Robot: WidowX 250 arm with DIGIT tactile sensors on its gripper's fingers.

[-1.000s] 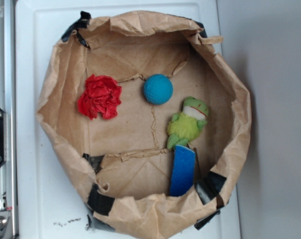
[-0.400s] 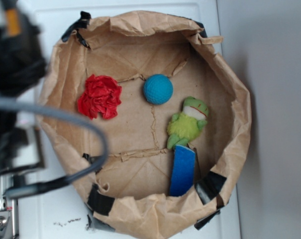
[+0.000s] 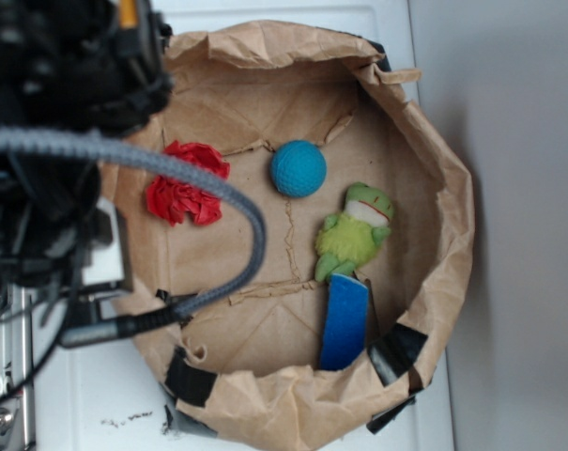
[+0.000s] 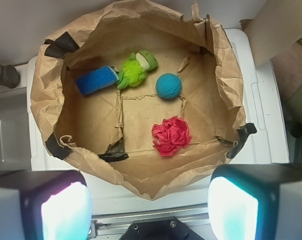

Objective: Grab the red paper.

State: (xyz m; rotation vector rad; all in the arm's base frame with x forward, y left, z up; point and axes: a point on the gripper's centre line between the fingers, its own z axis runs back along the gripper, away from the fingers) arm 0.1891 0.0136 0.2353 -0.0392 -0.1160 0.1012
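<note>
White plastic [image 3: 86, 395] forms the surface on which a shallow brown paper basin [image 4: 221, 75], taped at its corners, has been set. Inside it, the red paper [image 4: 171, 135] is seen lying on the floor near one wall, with a blue ball [image 4: 168, 85] well apart from it, and a green plush toy [image 4: 136, 68] touching a blue block [image 4: 96, 80] farther off. In the exterior view the red paper [image 3: 182, 193] is partly crossed by a grey cable [image 3: 171, 169] belonging to the dark arm.

The gripper [image 4: 150, 210] is held high above the basin's near rim, outside the basin. Its two fingers [image 4: 66, 210] are spread wide, one at each lower corner of the wrist view, and nothing is held between them.

In the wrist view the wad is found ahead of the gripper and slightly toward the right-hand finger, nearly centred in the gap. No clear long axis is shown by the wad, as it is roughly round, so little wrist turn is judged to be needed. A forward reach over the rim and a descent are judged to be called for; the crumpled near wall could be caught on the way down
</note>
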